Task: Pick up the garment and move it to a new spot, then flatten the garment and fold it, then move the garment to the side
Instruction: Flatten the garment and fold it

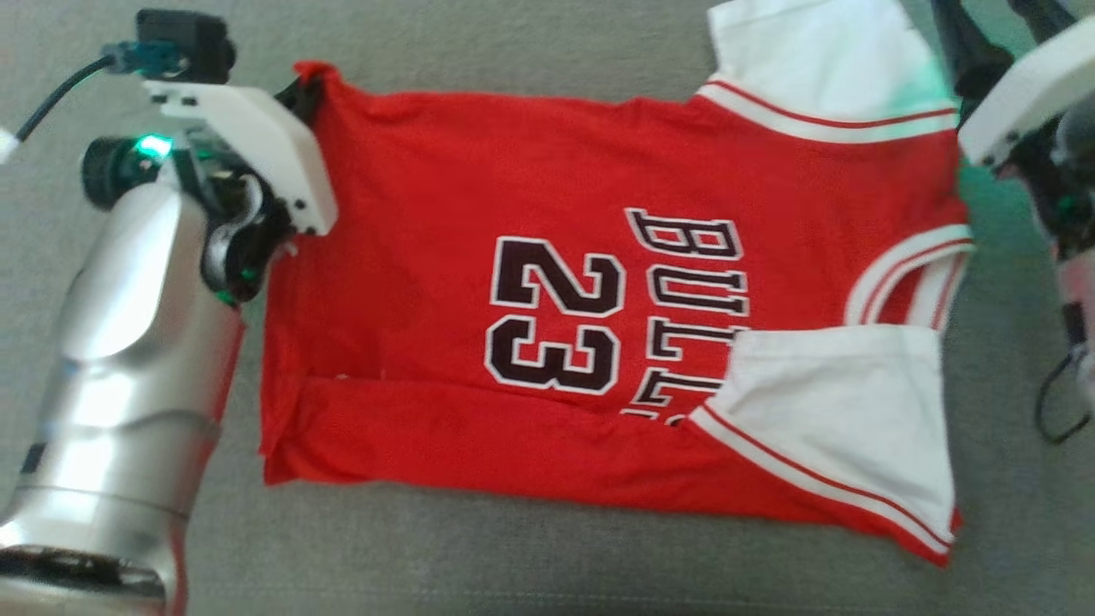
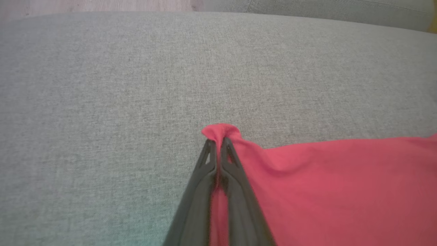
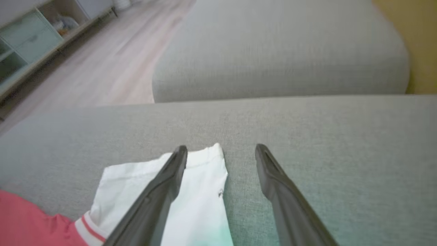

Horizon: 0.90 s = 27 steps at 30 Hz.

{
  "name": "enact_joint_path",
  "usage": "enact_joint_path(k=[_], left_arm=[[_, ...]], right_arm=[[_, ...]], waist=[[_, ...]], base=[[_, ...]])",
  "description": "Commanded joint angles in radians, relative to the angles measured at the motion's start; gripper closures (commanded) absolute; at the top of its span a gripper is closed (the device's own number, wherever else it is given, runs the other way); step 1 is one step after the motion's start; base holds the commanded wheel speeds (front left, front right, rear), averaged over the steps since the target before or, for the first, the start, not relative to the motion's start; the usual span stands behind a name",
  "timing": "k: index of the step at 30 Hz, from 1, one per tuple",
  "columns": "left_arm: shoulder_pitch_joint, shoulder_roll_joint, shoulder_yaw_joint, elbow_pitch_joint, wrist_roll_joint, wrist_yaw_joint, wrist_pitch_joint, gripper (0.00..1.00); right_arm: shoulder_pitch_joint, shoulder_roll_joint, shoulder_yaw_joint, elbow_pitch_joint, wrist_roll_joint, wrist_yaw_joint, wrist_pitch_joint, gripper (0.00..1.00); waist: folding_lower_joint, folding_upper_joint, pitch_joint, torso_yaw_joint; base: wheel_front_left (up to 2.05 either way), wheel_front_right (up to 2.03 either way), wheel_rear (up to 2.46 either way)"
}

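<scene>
Left gripper [image 2: 215,141] is clamped on the jersey [image 1: 556,214]: fingers pressed together with a small nub of red cloth [image 2: 220,131] bunched up past the tips. That's the far hem corner on the robot's left side. The cloth runs off from the pinch toward the right of the left wrist view, with a shallow wrinkle just beside the fingers. The corner looks slightly raised off the sofa [image 2: 102,85], but I can't tell by how much. Right gripper [image 3: 222,147] is spread wide and holds nothing. Its left finger [image 3: 170,177] sits over the far white sleeve [image 3: 205,205], its right finger [image 3: 276,181] over bare grey fabric. Can't tell whether either tip touches down. The jersey lies spread front-up on the grey seat cushion, hem to the robot's left, collar to its right. The "23" [image 1: 554,312] and BULLS print face up. The near long edge is folded over in a red band [image 1: 470,445]. The near white sleeve [image 1: 843,419] is folded inward and covers the lower end of the lettering. Beyond the seat in the right wrist view: a second grey cushion [image 3: 280,51], wood floor [image 3: 112,61], a shelf unit [image 3: 30,37] at upper left, a yellow wall [image 3: 421,41] at right.
</scene>
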Motion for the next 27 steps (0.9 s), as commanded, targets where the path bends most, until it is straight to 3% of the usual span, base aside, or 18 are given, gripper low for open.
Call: enact_joint_path(k=[1,8,13,14,15,16,19,27], left_arm=[[-0.046,0.027,0.025,-0.02,0.003,-0.005,-0.014,1.0],[-0.08,-0.012,0.008,0.026,-0.004,-0.019,-0.056,1.0],[-0.09,-0.021,0.004,0.062,-0.014,-0.026,-0.076,1.0],[-0.092,-0.021,0.003,0.068,-0.015,-0.027,-0.08,1.0],[-0.092,-0.021,0.003,0.074,-0.017,-0.028,-0.083,1.0],[-0.093,-0.02,0.004,0.08,-0.019,-0.029,-0.086,1.0],[-0.09,-0.014,0.008,0.095,-0.027,-0.031,-0.094,1.0],[-0.073,0.009,0.016,0.092,-0.041,-0.039,-0.135,1.0]], right_arm=[[-0.044,-0.023,0.032,0.009,0.012,-0.002,0.025,0.0],[-0.217,-0.062,0.148,0.233,0.037,-0.002,0.227,0.0],[-0.283,-0.065,0.208,0.328,0.055,-0.002,0.369,0.0],[-0.29,-0.066,0.216,0.338,0.063,-0.002,0.395,0.11],[-0.295,-0.067,0.226,0.342,0.068,-0.002,0.416,0.7],[-0.298,-0.067,0.232,0.34,0.075,-0.002,0.426,1.0],[-0.297,-0.074,0.252,0.3,0.088,-0.002,0.394,1.0],[-0.234,-0.125,0.252,0.136,0.138,-0.002,0.175,1.0]], waist=[[-0.0002,0.0,0.04,0.046],[-0.0002,0.0,0.076,0.097],[-0.0002,0.0,0.079,0.106],[-0.0002,0.0,0.079,0.105],[-0.0002,0.0,0.077,0.104],[-0.0002,0.0,0.075,0.102],[-0.0002,0.0,0.063,0.091],[-0.0002,0.0,0.004,0.057]], base=[[0.0,0.0,0.0],[0.0,0.0,0.0],[0.0,0.0,0.0],[0.0,0.0,0.0],[0.0,0.0,0.0],[0.0,0.0,0.0],[0.0,0.0,0.0],[0.0,0.0,0.0]])
